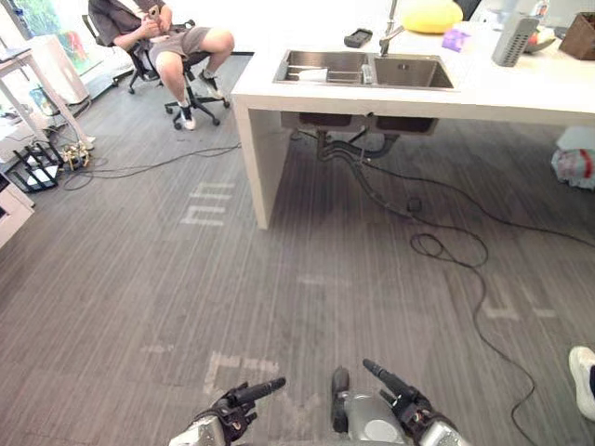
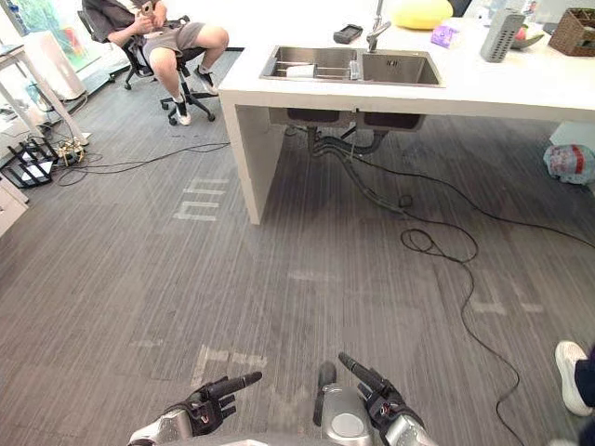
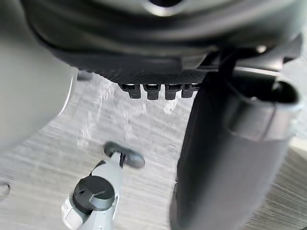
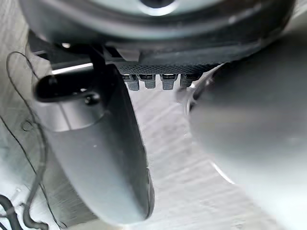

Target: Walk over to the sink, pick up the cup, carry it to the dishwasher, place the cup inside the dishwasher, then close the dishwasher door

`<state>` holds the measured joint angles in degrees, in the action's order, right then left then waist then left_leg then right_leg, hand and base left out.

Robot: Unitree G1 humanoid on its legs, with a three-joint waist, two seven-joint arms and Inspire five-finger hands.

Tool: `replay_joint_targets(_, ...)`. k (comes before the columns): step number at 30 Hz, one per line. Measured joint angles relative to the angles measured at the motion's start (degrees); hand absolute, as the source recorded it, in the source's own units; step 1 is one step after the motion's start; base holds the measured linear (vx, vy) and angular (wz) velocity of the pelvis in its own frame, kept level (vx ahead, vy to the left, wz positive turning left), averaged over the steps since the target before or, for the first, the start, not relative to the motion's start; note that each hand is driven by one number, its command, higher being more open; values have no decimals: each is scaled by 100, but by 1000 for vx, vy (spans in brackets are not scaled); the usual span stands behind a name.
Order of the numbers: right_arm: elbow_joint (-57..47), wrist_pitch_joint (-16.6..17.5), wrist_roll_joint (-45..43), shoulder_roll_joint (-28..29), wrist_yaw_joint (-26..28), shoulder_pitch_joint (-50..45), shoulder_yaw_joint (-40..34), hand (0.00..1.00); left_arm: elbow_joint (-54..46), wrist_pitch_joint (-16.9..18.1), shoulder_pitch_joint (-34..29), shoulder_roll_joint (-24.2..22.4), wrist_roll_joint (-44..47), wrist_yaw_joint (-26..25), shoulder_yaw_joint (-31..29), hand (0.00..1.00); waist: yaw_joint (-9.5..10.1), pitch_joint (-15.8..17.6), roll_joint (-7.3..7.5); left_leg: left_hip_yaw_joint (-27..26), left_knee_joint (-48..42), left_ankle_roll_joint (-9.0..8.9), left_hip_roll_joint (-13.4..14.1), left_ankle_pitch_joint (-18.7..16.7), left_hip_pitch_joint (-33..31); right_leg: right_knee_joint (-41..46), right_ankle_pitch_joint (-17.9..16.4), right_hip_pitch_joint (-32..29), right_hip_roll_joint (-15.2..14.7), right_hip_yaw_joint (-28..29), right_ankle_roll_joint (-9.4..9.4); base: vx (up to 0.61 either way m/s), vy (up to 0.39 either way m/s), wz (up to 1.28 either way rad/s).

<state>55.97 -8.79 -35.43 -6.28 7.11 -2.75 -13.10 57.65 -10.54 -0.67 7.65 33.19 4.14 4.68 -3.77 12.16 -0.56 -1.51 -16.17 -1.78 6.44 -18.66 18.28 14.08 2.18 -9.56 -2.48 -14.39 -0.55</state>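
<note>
My left hand (image 1: 234,406) and right hand (image 1: 402,398) hang low in front of me, fingers relaxed and apart, holding nothing. Far ahead of both, across bare floor (image 1: 307,279), the cup (image 1: 311,74) rests in the sink (image 1: 414,72) basin on my left-hand side. It seems to lie on its side, long axis crosswise. Neither hand is clearly nearer, so I judge walking comes first.
</note>
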Motion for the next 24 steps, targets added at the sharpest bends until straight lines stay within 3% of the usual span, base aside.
replay_joint_targets(1,0,1,-2,9,0,-10,-28,100,18,0,7,4,7,29,-45,100,12,-23,-2,30,-257,-19,29,13,-108,11,-26,23,30,-22,-87,530,-341,-2)
replay_joint_targets(2,2,5,-2,-31,20,-24,-6,100,39,166,-7,-7,13,113,-97,100,30,-158,-39,141,-1287,-306,144,191,-566,15,-86,113,134,-54,-250,382,-249,-7)
replay_joint_targets(3,18,35,5,-96,66,-83,7,100,50,366,-24,-82,14,122,-116,100,18,-204,-118,296,-2345,-848,258,628,-1037,-25,-220,310,260,-68,-443,476,-293,-8)
replay_joint_targets(4,54,57,8,-134,88,-108,11,100,49,444,-20,-123,14,124,-151,100,8,-220,-180,321,-2872,-995,337,972,-1257,-101,-279,451,347,-77,-526,478,-202,-5)
replay_joint_targets(5,131,74,74,-185,95,-150,46,100,46,555,-40,-202,16,123,-262,100,19,-223,-270,274,-3850,-892,560,1660,-1710,-423,-331,828,548,-62,-616,552,-159,4)
replay_joint_targets(6,244,97,94,-250,97,-184,120,100,-36,623,-1,-250,32,125,-325,100,20,-188,-347,172,-4802,-675,656,1535,-2244,-646,-386,1172,687,-38,-750,542,-136,7)
replay_joint_targets(7,319,97,97,-262,101,-172,119,100,-130,661,12,-252,56,123,-334,100,26,-148,-345,101,-5123,-556,632,1454,-2511,-716,-424,1306,716,-18,-834,438,-101,-6)
replay_joint_targets(8,429,107,119,-266,112,-160,118,100,-304,735,80,-254,61,126,-338,100,130,-82,-312,-83,-5264,-463,498,1251,-3014,-829,-470,1522,710,72,-921,385,-48,-38)
replay_joint_targets(9,459,106,126,-268,113,-142,121,100,-496,770,107,-260,62,132,-339,100,239,-30,-275,-322,-4808,-410,324,1053,-3379,-938,-514,1692,672,208,-911,363,-25,-55)
replay_joint_targets(10,457,105,132,-264,115,-125,122,100,-583,802,106,-264,51,133,-339,100,289,-12,-264,-458,-4331,-363,257,992,-3485,-971,-520,1761,645,286,-857,423,3,-74)
replay_joint_targets(12,411,101,133,-250,106,-37,107,100,-633,986,94,-363,-140,71,-341,100,313,9,-257,-819,-2167,-332,70,1009,-3462,-1113,-549,2000,545,511,-683,291,34,-63)
replay_joint_targets(14,247,95,128,-263,86,38,88,100,-706,1171,-13,-552,-437,-38,-328,100,325,49,-320,-803,764,-539,-110,1545,-3237,-1424,-649,2335,497,800,-543,399,115,-50)
replay_joint_targets(15,212,94,127,-266,89,38,82,100,-763,1217,-27,-571,-506,-58,-322,100,322,70,-336,-797,963,-557,-72,1544,-3280,-1486,-690,2408,515,820,-494,466,192,-24)
replay_joint_targets(17,203,46,128,-305,104,-48,75,100,-841,1336,-43,-566,-588,-122,-295,100,319,91,-377,-858,991,-479,31,1644,-3310,-1413,-1138,2796,530,851,-275,427,226,4)
replay_joint_targets(18,203,31,128,-300,103,-61,73,100,-858,1376,-26,-544,-634,-136,-295,100,310,107,-351,-853,924,-317,-3,1995,-3280,-1298,-1309,2864,473,853,-224,495,250,5)
replay_joint_targets(19,184,-18,132,-317,117,-53,90,100,-999,1475,-46,-491,-649,-173,-293,100,363,125,-209,-878,776,-89,-177,2332,-3285,-991,-1642,2828,261,880,-117,500,243,-8)
replay_joint_targets(20,178,-35,133,-331,130,-26,82,100,-1131,1562,-44,-459,-736,-198,-291,100,420,114,-143,-872,601,32,-319,2419,-3388,-775,-1816,2733,102,932,-51,591,266,-18)
replay_joint_targets(22,213,-153,136,-354,114,32,11,100,-1410,1737,-41,-420,-868,-302,-290,100,442,112,-147,-860,350,104,-499,2409,-3492,-196,-1840,2468,-84,1019,-18,491,224,-2)
replay_joint_targets(23,274,-251,184,-326,114,23,-80,100,-1624,1841,-60,-402,-975,-406,-283,100,452,109,-138,-899,440,355,-632,2378,-3318,590,-1825,2214,-253,1057,68,483,242,12)
replay_joint_targets(24,414,-337,205,-264,103,14,-254,100,-1821,2038,-91,-367,-1057,-490,-194,100,472,100,-98,-947,618,562,-806,2266,-3020,1828,-1637,1726,-465,1065,681,470,228,10)
